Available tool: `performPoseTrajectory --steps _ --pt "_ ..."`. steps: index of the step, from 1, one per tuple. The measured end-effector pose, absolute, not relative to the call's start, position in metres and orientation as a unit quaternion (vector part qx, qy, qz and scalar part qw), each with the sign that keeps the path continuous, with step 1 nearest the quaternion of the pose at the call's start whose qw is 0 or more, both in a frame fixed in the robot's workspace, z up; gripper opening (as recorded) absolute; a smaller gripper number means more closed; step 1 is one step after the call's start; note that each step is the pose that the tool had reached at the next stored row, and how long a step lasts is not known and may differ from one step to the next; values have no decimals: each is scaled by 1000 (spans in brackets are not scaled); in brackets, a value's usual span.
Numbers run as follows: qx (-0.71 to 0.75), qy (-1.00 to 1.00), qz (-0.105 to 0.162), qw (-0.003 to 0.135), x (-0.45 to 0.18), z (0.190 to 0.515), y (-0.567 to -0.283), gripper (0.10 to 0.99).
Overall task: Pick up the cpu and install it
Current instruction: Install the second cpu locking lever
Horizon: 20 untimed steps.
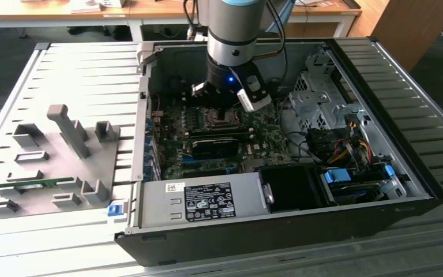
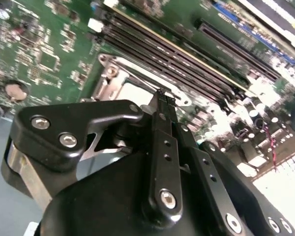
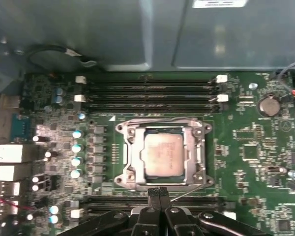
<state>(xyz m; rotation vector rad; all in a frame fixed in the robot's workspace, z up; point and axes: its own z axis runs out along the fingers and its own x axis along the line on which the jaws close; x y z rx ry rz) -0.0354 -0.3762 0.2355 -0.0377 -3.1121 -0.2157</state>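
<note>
Closed together with nothing between them, our gripper point(image 3: 158, 192) fingers point(image 3: 152, 192) hang just beside the socket frame point(image 3: 129, 152) in the first wrist view, where we see the cpu point(image 3: 163, 154) lying flat in the socket on the green motherboard point(image 3: 255, 142). Our second wrist view shows the same pinched tips point(image 2: 163, 101) over the socket's edge. From the exterior view, we see the arm point(image 1: 232, 34) reaching down into the open computer case point(image 1: 406, 144).

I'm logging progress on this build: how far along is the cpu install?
Done: the cpu lies seated in the socket on the motherboard. In hand: nothing; the gripper hangs just beside the socket, jaws shut and empty. Left: at most a socket lever to latch.
</note>
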Motion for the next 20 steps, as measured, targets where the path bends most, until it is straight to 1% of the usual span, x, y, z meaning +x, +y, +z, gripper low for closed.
performPoseTrajectory --steps 6,12,20 --pt "-12 -997 -70 11 -38 235 -383 106" --pt "-12 -997 -80 11 -42 234 -385 106" --pt "-12 -996 -82 11 -44 220 -387 106"
